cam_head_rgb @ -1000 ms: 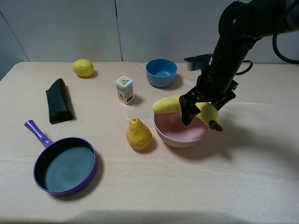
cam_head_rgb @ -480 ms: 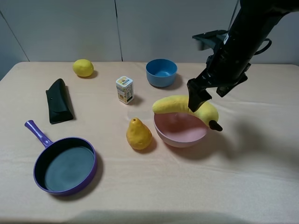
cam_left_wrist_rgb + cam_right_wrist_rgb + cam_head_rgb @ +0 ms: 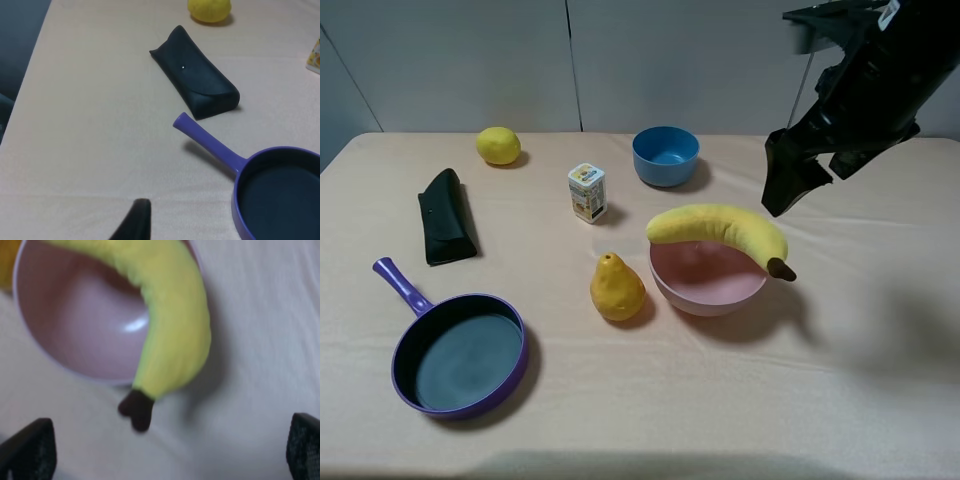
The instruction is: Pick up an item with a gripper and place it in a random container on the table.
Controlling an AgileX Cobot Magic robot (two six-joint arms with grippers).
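The banana (image 3: 720, 230) lies across the rim of the pink bowl (image 3: 708, 285), both ends overhanging, its brown stem poking past the side away from the pear (image 3: 616, 288). Your right gripper (image 3: 786, 190) hangs above and beyond the bowl, fingers spread wide and empty. Lift straight clear so you don't clip that stem and tip the fruit off. Only one fingertip of your left gripper (image 3: 136, 220) shows near the frying pan (image 3: 280, 190), so I can't tell its state.
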